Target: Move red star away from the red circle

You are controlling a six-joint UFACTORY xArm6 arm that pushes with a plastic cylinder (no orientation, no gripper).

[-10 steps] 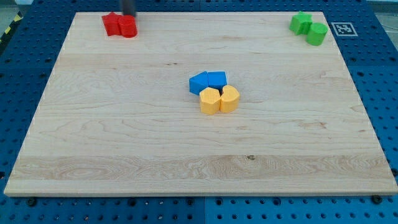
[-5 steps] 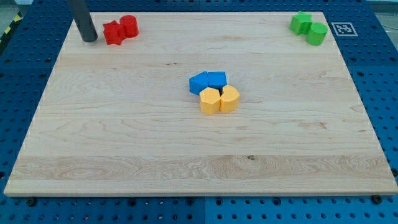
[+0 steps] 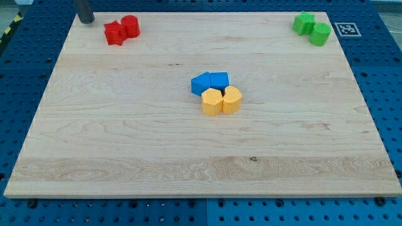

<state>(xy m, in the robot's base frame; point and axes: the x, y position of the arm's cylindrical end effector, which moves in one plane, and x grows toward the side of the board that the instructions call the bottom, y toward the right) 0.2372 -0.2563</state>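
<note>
The red star (image 3: 114, 33) lies near the board's top left corner, touching the red circle (image 3: 130, 26), which sits just to its right and slightly higher. My tip (image 3: 86, 20) is at the top left corner of the board, to the left of the red star and a little above it, with a small gap between them. Only the lowest part of the rod shows at the view's top edge.
Two blue blocks (image 3: 209, 82) and two yellow blocks (image 3: 222, 100) cluster at the board's middle. Two green blocks (image 3: 312, 27) sit at the top right corner. A marker tag (image 3: 346, 29) lies off the board's right edge. The wooden board (image 3: 125, 138) rests on a blue perforated table.
My tip went from above the red blocks to their left, then moved up toward the top left corner. The red star and circle shifted slightly, the circle now higher than the star.
</note>
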